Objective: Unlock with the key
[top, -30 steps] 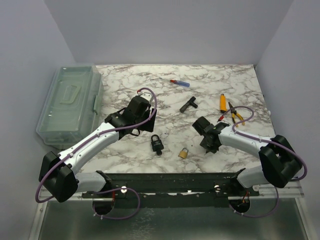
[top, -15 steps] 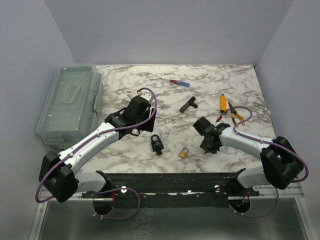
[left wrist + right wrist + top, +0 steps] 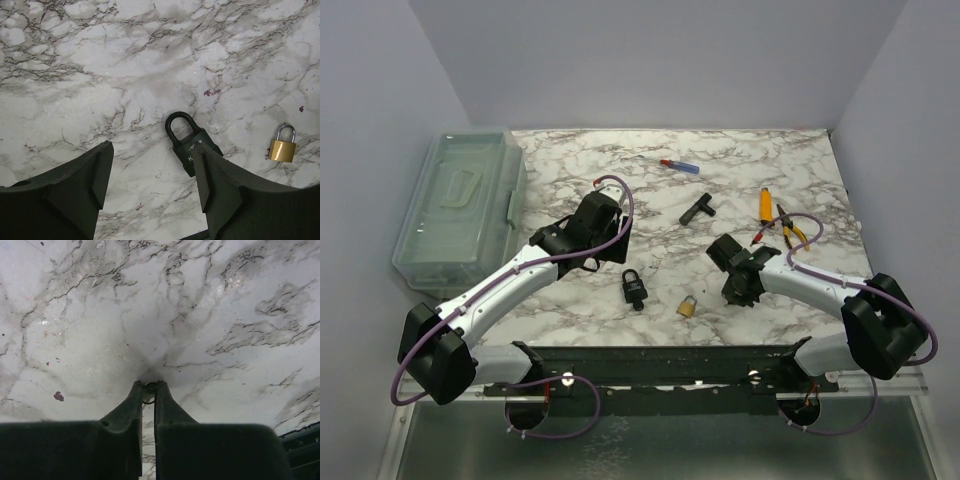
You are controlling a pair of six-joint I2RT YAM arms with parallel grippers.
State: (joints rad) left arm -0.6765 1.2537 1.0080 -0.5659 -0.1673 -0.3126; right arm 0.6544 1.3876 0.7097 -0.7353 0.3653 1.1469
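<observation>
Right pincer (image 3: 148, 386) tight on small ring (image 3: 148, 393) — left pincer (image 3: 152, 148) agape.

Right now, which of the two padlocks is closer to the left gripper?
The black padlock, lying right beside the open left gripper; the brass padlock lies farther away, past the black one.

The black padlock (image 3: 634, 288) lies flat on the marble. Its shackle is closed and points away from the arm bases, and its body carries a small white mark. Just right of it and a little nearer the bases lies the brass padlock (image 3: 688, 306), smaller, also flat, with its silver shackle closed. The two are not touching. Further right of the black padlock, the key (image 3: 148, 392) shows only as a small dark ring pinched at the tips of the right gripper (image 3: 148, 388), down at the marble.
</observation>
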